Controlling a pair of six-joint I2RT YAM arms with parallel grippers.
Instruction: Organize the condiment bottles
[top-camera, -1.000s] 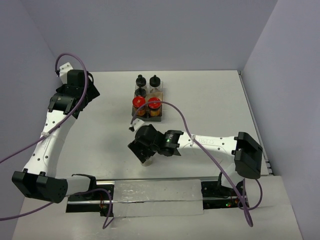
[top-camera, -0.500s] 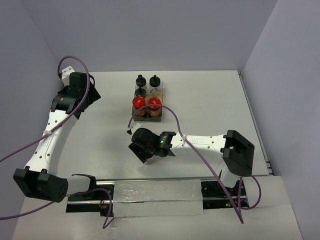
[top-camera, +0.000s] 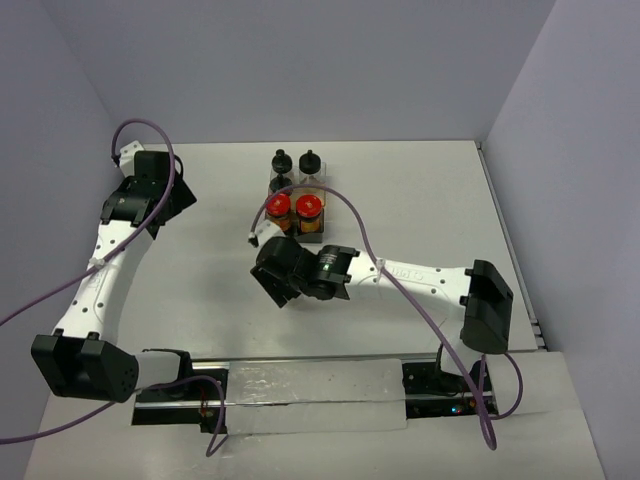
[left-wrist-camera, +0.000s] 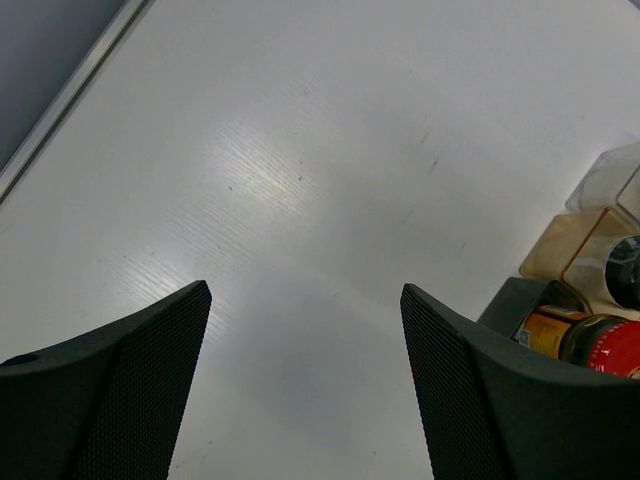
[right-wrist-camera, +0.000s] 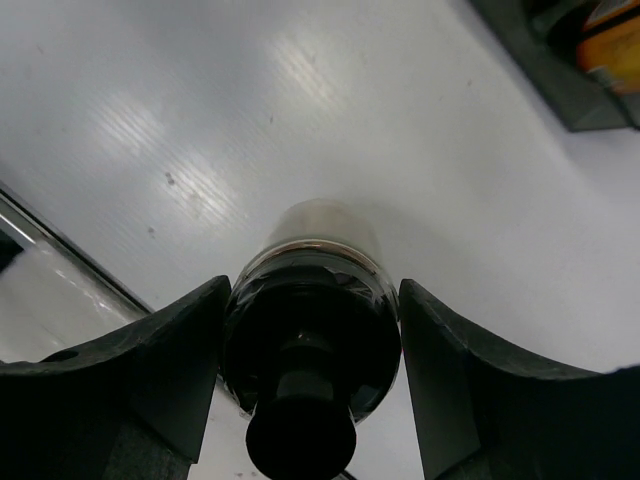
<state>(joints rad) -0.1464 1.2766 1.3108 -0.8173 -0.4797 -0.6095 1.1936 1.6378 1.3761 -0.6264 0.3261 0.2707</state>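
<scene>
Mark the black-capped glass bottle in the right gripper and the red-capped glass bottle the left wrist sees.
Black-capped glass bottle (right-wrist-camera: 310, 340): right wrist view, cap.
Red-capped glass bottle (left-wrist-camera: 606, 346): left wrist view, red cap.

A white desk (top-camera: 420, 200) is enclosed by pale lilac walls (top-camera: 300, 70) at its left, far and right edges. A tray (top-camera: 318, 237) with a dark base and clear walls is set toward the far edge, about midway between left and right. A translucent sheet (top-camera: 315, 395) is laid over a black rail (top-camera: 430, 375) along the near edge.
</scene>
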